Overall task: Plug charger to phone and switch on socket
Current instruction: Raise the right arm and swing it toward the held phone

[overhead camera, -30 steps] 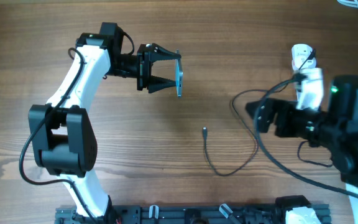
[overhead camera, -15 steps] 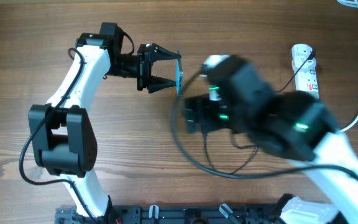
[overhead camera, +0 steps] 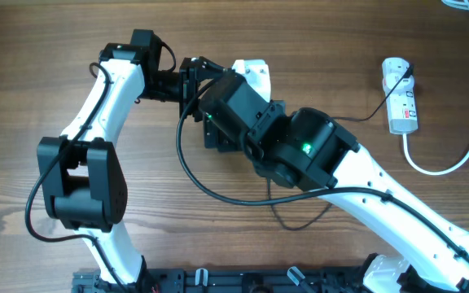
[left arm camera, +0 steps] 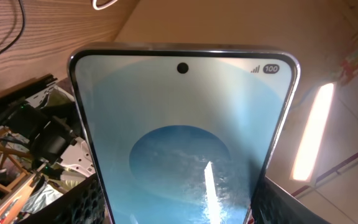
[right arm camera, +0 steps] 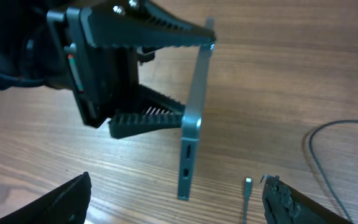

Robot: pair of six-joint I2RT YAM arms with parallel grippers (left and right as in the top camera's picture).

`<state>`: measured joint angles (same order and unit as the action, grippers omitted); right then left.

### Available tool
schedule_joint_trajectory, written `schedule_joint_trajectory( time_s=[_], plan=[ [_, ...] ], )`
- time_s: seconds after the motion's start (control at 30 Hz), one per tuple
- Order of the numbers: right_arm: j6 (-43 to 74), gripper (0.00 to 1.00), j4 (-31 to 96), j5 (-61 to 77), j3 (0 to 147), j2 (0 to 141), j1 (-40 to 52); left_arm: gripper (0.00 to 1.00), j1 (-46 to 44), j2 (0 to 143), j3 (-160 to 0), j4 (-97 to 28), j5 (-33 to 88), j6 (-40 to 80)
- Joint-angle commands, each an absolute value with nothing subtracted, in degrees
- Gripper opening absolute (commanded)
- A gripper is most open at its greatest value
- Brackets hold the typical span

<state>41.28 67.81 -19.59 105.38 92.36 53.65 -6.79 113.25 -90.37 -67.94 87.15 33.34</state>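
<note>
Left end effector [right arm camera: 191,74] is clamping the phone [right arm camera: 190,143] on edge, presenting its port [right arm camera: 186,152]; right end effector [right arm camera: 179,208] is hovering opposite, wide open, charger plug [right arm camera: 247,185] lying on counter [right arm camera: 303,74] beneath.

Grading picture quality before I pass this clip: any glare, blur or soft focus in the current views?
Overhead: evenly lit, sharp. Left wrist: the flat turquoise-screened phone fills the frame, a bright reflected streak on its glass. Right wrist: phone edge crisp in the left gripper; the right gripper's black fingers, bottom corners, blurred.
</note>
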Motion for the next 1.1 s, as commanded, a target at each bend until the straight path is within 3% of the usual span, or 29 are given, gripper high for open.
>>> schedule_joint_trajectory(
  time_s=[0.0, 0.37, 0.7, 1.07],
  plan=[
    [41.52, 1.00, 67.92, -23.18, 107.00, 91.85, 53.19, 0.56, -6.85, 111.31, -90.43, -68.01, 90.35, 33.50],
    [39.86, 1.00, 72.29, -19.29, 107.04, 80.84, 34.33, 0.56, -6.85, 111.31, -90.43, -68.01, 90.35, 33.47],
    [39.00, 1.00, 81.21, -20.88, 103.81, 83.68, 16.58, 0.56, -6.85, 111.31, -90.43, -68.03, 90.37, 33.50],
    [35.70, 1.00, 81.95, -16.16, 103.37, 89.47, 14.11, 0.56, -6.85, 111.31, -90.43, -68.05, 90.37, 33.50]
  ],
)
